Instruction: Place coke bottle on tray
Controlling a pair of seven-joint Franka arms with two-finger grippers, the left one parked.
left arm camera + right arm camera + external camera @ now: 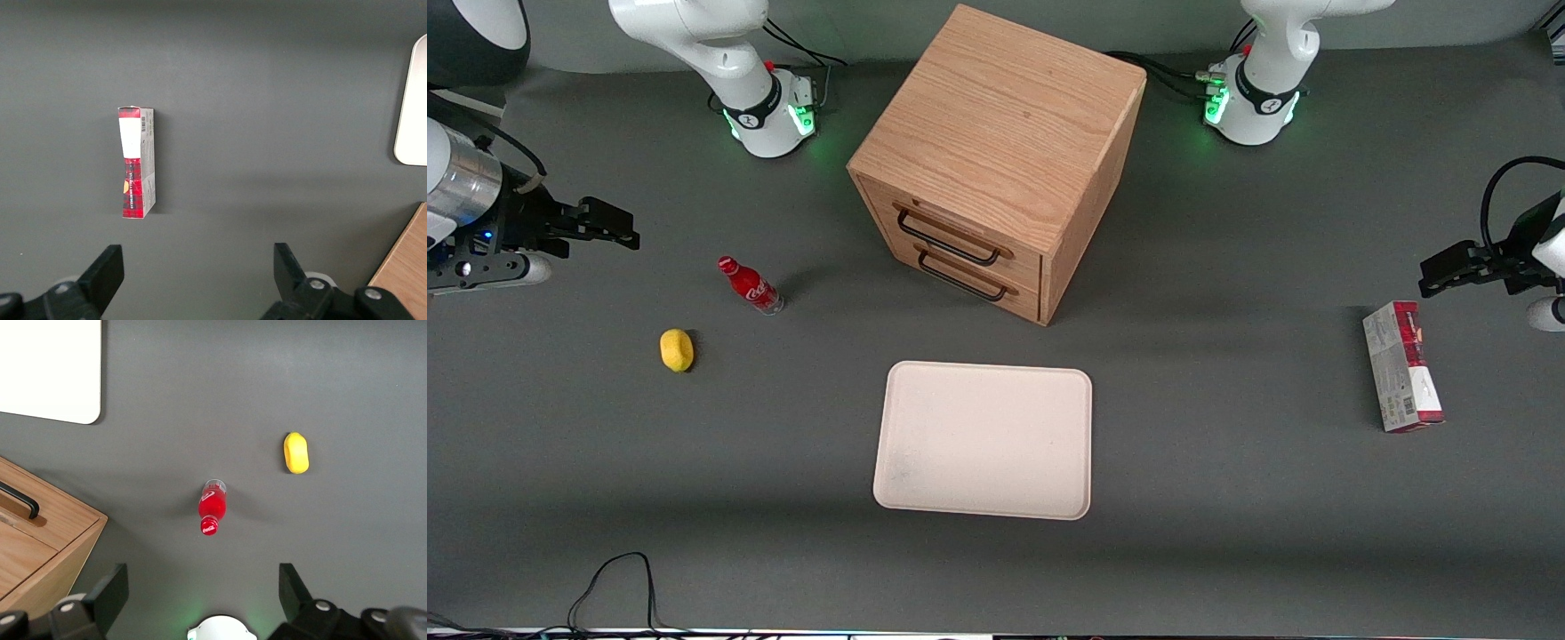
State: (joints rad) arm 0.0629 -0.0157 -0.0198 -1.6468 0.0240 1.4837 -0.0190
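Note:
The coke bottle (pixel 750 285) (pixel 212 507), small and red with a red cap and white script, stands upright on the grey table beside the wooden cabinet (pixel 996 160). The cream tray (pixel 984 439) (pixel 47 370) lies flat and bare, nearer the front camera than the cabinet. My gripper (pixel 609 224) (pixel 203 590) hangs high above the table at the working arm's end, well apart from the bottle. Its fingers (pixel 107 593) are spread wide with nothing between them.
A yellow lemon (pixel 677 349) (pixel 296 453) lies close to the bottle, nearer the front camera. The cabinet has two drawers with black handles (pixel 950 240). A red-and-grey carton (pixel 1402 365) (pixel 137 162) lies toward the parked arm's end. A black cable (pixel 614 587) loops at the table's front edge.

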